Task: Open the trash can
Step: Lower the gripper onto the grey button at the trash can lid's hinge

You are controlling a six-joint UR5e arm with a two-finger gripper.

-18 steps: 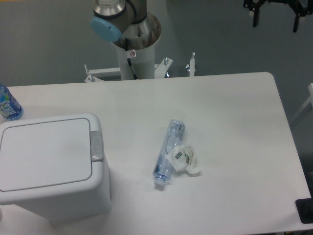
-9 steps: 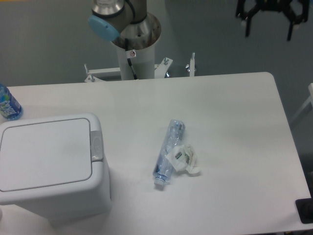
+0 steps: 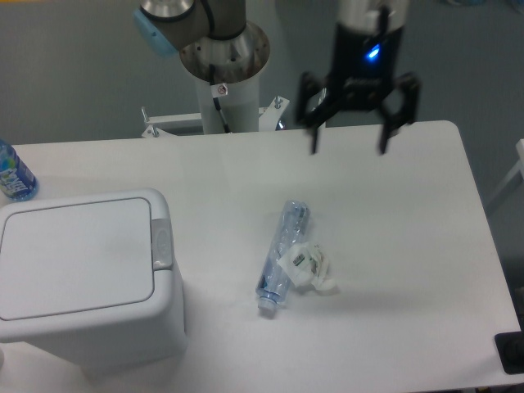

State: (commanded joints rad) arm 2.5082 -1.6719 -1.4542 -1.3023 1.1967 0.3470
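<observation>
From my seat I see the trash can (image 3: 86, 282) at the near left corner of the white table (image 3: 409, 213), its flat lid down and the small grey button (image 3: 161, 243) on the rim facing right. My gripper (image 3: 349, 149) hangs well to the right of the trash can and farther back, fingers spread wide with nothing between them. A crushed clear bottle (image 3: 281, 255) lies on the table right of the trash can, and a blue-labelled bottle (image 3: 12, 173) stands just behind the trash can.
</observation>
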